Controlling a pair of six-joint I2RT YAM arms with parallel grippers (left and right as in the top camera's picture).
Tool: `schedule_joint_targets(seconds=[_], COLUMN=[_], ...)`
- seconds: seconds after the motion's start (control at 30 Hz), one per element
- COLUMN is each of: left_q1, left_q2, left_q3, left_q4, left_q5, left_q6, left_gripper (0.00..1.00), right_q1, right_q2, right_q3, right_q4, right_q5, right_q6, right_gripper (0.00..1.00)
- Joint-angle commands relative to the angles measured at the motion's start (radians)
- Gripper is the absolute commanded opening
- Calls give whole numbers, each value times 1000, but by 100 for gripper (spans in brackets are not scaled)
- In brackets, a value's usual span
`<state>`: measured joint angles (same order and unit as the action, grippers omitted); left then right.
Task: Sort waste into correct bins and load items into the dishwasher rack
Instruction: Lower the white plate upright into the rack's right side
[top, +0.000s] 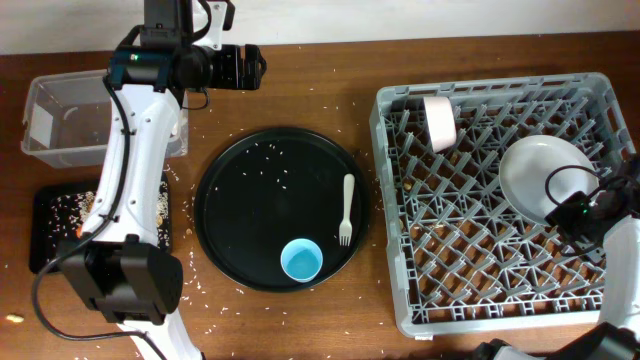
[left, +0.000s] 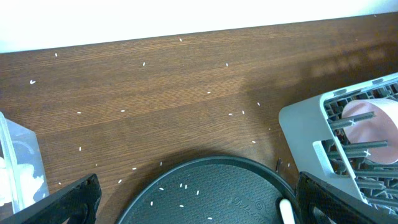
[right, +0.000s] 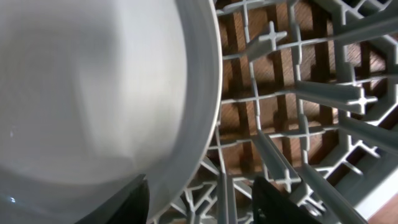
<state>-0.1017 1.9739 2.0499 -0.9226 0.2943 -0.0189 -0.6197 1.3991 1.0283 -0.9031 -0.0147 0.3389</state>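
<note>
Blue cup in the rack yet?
No, the light blue plastic cup sits on the large round black tray, outside the grey plastic rack.

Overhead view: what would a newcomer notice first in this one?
The big grey dishwasher rack on the right stands out, with a white plate resting in it and a small white bowl near its far left corner. Next comes the round black tray at centre, speckled with rice and holding a light blue cup and a white fork. The right hand sits at the plate's rim.
</note>
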Motion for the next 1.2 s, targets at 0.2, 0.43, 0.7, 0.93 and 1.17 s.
schedule_joint_targets(seconds=[0.2, 0.43, 0.7, 0.93, 1.17], left_q1=[0, 0, 0, 0, 0], left_q2=[8, 8, 8, 8, 8], left_q3=[9, 9, 9, 9, 9], left_q4=[3, 3, 3, 5, 18], left_q5=[-4, -3, -3, -4, -7], left_q6=[9, 9, 9, 9, 9], left_gripper=[99, 99, 99, 99, 99], right_q1=[-2, -2, -2, -2, -2], right_q2=[49, 49, 46, -186, -379], right_q3=[-40, -107, -106, -14, 46], right_q4=[25, 131, 158, 122, 113], right_q5=[-34, -46, -87, -153, -150], right_q6=[18, 18, 17, -152, -310], right_gripper=[45, 23, 4, 4, 4])
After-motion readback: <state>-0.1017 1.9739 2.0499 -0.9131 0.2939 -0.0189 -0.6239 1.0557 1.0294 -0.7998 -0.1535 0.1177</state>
